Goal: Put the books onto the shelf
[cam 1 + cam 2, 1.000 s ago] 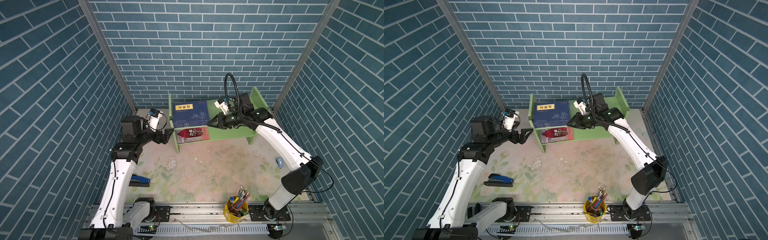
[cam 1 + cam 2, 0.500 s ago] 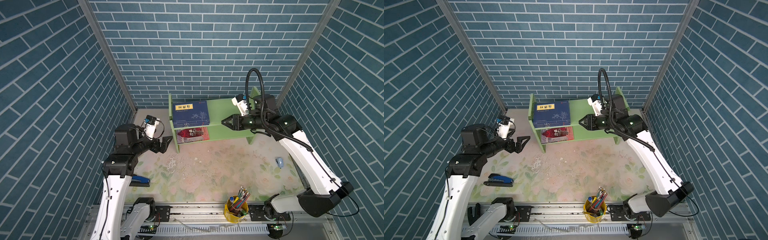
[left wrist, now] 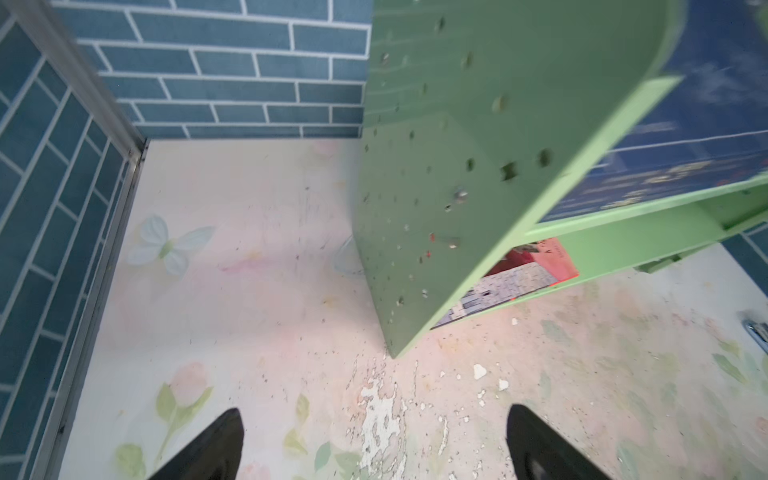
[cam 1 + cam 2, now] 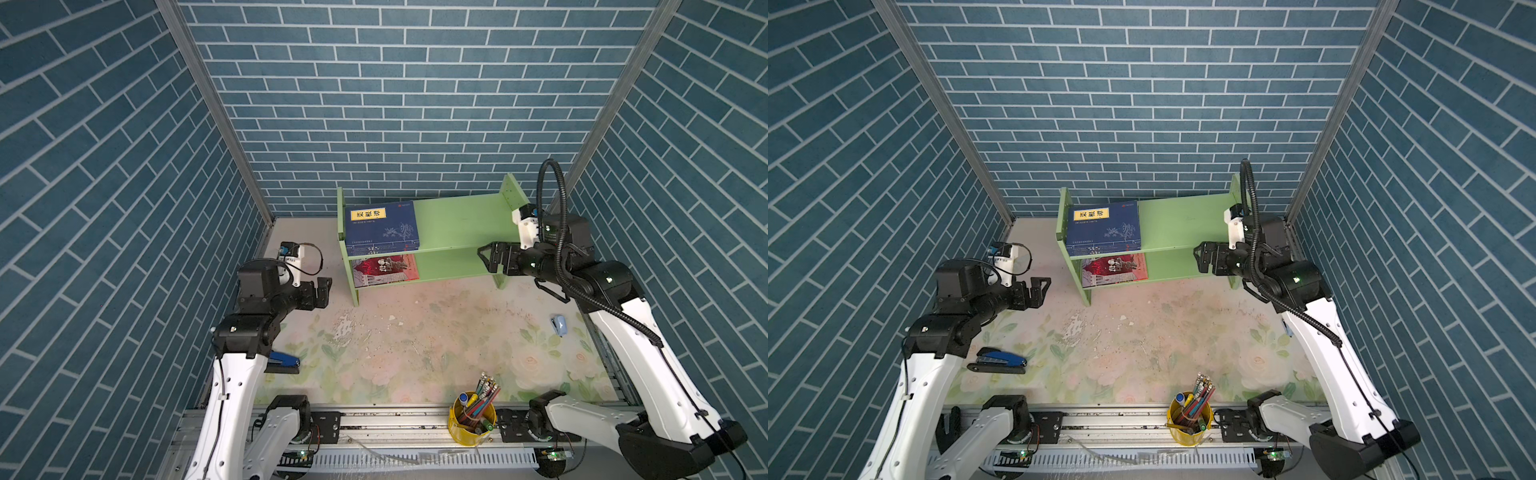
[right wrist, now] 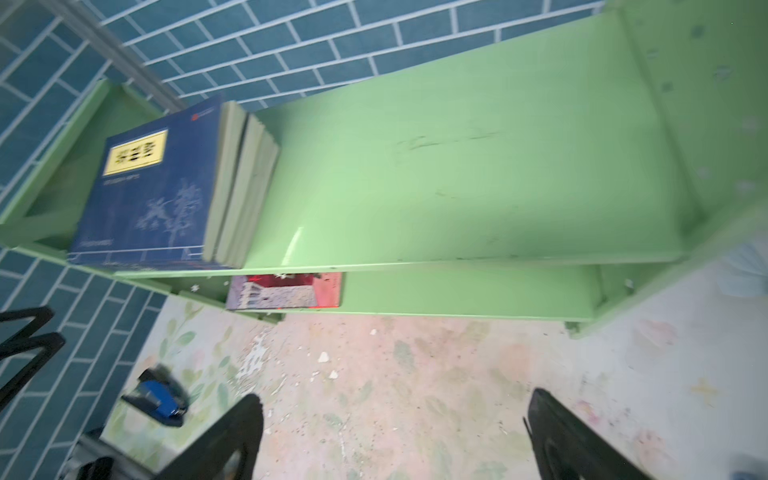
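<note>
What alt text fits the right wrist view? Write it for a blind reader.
A stack of dark navy paperback books with a yellow label lies flat at one end of the upper tier of the light-green wooden two-tier shelf, a red-and-grey illustrated book on the tier below. The right claw is open above the floral tabletop, where a blue stapler lies.

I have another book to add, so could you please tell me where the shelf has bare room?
Upper tier of the shelf: bare from the navy stack to the right side panel. Lower tier: bare right of the red-and-grey book. Both left ends are crowded; the right gripper hovers at the right end.
</note>
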Tool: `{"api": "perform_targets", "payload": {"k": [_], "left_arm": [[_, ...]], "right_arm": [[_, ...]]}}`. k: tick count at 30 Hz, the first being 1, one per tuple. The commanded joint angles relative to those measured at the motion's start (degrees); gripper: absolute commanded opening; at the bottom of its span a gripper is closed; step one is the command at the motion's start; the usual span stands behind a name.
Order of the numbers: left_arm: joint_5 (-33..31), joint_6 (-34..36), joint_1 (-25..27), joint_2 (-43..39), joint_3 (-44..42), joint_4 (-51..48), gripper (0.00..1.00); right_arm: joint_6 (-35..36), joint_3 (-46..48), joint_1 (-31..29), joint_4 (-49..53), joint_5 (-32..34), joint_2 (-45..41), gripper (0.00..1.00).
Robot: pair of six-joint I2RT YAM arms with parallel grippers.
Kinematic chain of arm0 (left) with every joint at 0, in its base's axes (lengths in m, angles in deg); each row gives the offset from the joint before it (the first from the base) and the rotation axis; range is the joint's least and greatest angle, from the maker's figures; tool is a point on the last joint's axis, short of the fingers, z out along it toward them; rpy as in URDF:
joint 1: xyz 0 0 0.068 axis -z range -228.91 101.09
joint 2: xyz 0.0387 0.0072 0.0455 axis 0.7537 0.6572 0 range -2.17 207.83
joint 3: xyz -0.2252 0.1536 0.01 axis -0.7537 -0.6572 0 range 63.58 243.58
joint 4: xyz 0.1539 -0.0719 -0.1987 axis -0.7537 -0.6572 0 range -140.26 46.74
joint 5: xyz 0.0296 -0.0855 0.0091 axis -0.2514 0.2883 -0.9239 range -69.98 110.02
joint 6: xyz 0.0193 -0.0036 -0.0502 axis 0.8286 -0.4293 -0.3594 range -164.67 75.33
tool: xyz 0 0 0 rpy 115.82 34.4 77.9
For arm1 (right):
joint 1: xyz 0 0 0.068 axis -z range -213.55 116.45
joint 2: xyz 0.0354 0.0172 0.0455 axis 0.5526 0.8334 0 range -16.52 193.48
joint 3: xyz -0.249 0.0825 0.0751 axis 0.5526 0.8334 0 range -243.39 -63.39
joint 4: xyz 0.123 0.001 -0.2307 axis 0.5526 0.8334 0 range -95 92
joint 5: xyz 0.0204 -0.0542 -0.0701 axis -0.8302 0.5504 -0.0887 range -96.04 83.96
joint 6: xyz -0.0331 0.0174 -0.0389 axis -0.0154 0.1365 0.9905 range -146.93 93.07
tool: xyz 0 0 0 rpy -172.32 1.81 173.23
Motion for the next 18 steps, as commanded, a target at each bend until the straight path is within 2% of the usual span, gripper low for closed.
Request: {"api": "perform_targets", "payload": {"k": [1, 3, 5, 7, 11, 15, 18], "left_arm": [[-5.1, -3.8, -1.3, 0.8, -3.0, 2.3, 1.0], [-6.2, -5.8, -2.1, 0.8, -5.6, 4.5, 1.0], [-4.4, -6.5, -3.9, 0.2, -8.9, 8.2, 1.0], [-2.8, -6.2, -5.5, -0.7, -13.1, 14.6, 1.0], [-2.1, -3.4, -7.1, -1.4, -22.8, 29.2, 1.0], [-1.4, -1.8, -7.3, 3.4, -27.7, 38.5, 1.0], [2.0, -0.9, -7.8, 7.9, -30.0, 45.6, 1.0]], "right_arm": [[0.4, 4.0, 1.0, -0.5, 7.9, -1.8, 0.99], [-0.1, 8.5, 1.3, -3.9, 11.0, -2.7, 0.99], [0.8, 14.2, 1.5, -8.3, 13.9, -3.7, 0.99], [4.5, 19.2, 1.7, -13.9, 17.3, -4.9, 0.99], [9.8, 28.8, 4.0, -29.5, 28.2, -7.1, 0.99], [11.4, 36.8, 9.9, -40.6, 27.8, -7.1, 0.99], [11.3, 40.7, 13.7, -45.3, 25.9, -6.0, 0.99]]}}
